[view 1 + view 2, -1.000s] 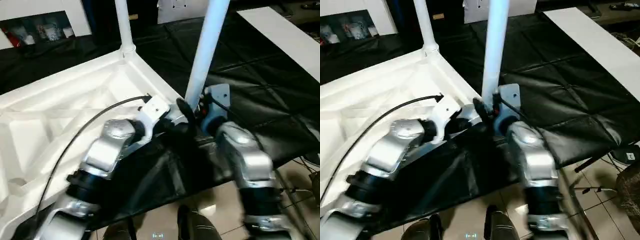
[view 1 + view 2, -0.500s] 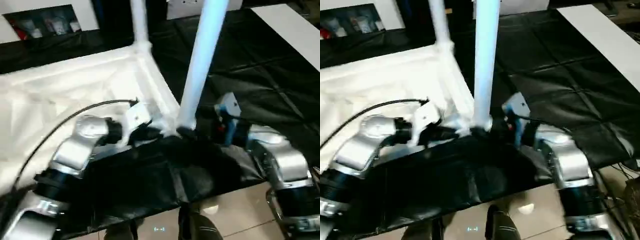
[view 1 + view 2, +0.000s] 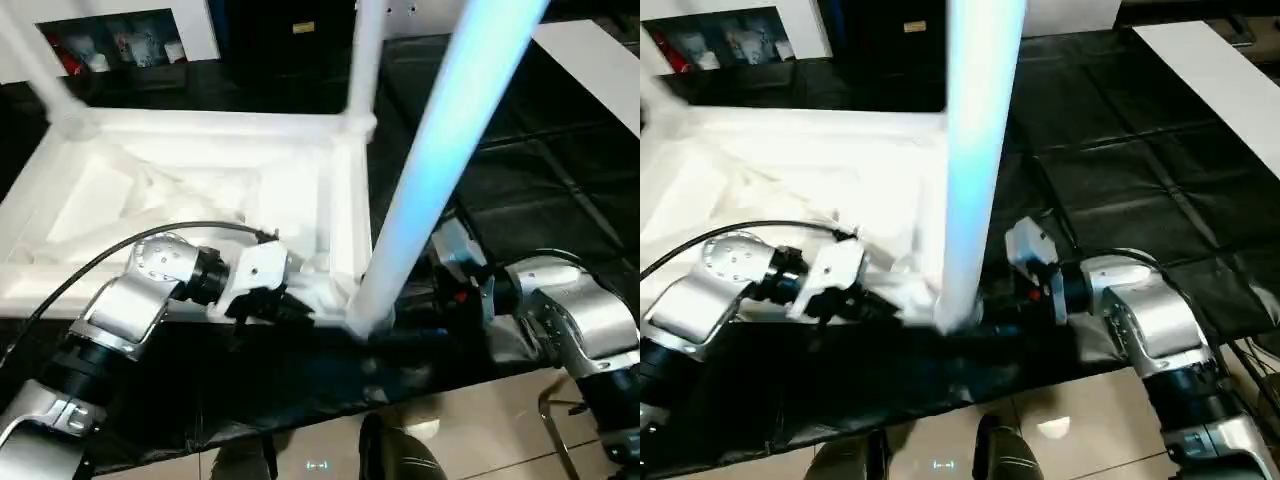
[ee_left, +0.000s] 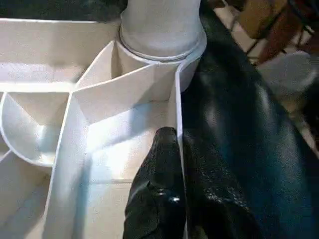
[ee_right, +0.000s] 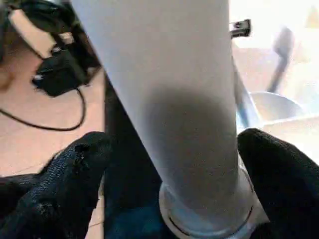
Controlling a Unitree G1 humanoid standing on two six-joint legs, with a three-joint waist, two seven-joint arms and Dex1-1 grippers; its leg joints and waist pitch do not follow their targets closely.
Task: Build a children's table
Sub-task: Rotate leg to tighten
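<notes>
1. The table top point(image 3: 200, 190) lies upside down on the black sheet point(image 3: 560, 180), with its ribs facing up. It sits left of the middle.
2. Legs stand up in the far corners. Both far legs are in their sockets.
3. The left gripper point(image 4: 182, 149) is shut on the thin rim of the top, near the near right corner. It should hold tight so the top cannot slide.
4. The near leg point(image 3: 440, 150) stands in the near right socket point(image 4: 162, 47) and leans a bit.
5. The right gripper point(image 5: 169, 164) is open, with a finger point(image 5: 75, 164) on each side of the leg, low down. I think it should close around the leg, stand it straight and push it down until it sits snug.
</notes>
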